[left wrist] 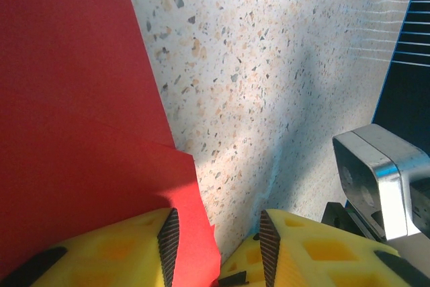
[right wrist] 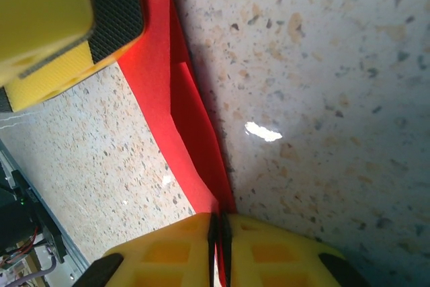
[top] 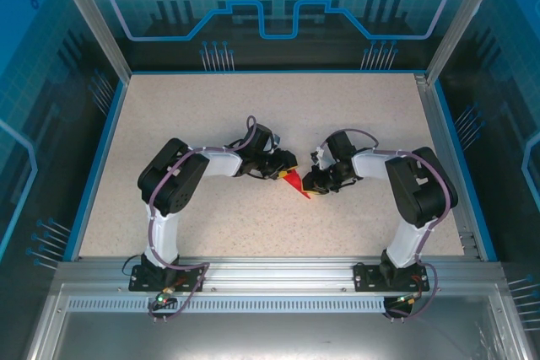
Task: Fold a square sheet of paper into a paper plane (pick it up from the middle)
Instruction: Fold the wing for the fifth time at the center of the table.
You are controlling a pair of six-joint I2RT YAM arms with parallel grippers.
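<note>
The square sheet of paper [top: 293, 180] is bright red and partly folded, and lies between both grippers at the table's middle. In the left wrist view the paper [left wrist: 67, 99] covers the left side, with a folded flap running along the left pad. My left gripper [left wrist: 216, 233] stands open around that flap; the right pad is clear of it, with bare table in the gap. In the right wrist view my right gripper [right wrist: 220, 223] is shut on the paper's [right wrist: 188, 119] creased edge. One yellow finger of the left gripper [right wrist: 47, 25] rests on the paper at top left.
The speckled table [top: 253, 115] has a blue raised rim [top: 99, 158] and an aluminium rail [top: 270, 267] along the near edge. A silver block on the right arm [left wrist: 383, 173] sits close to my left gripper's right finger. Both arms crowd the centre.
</note>
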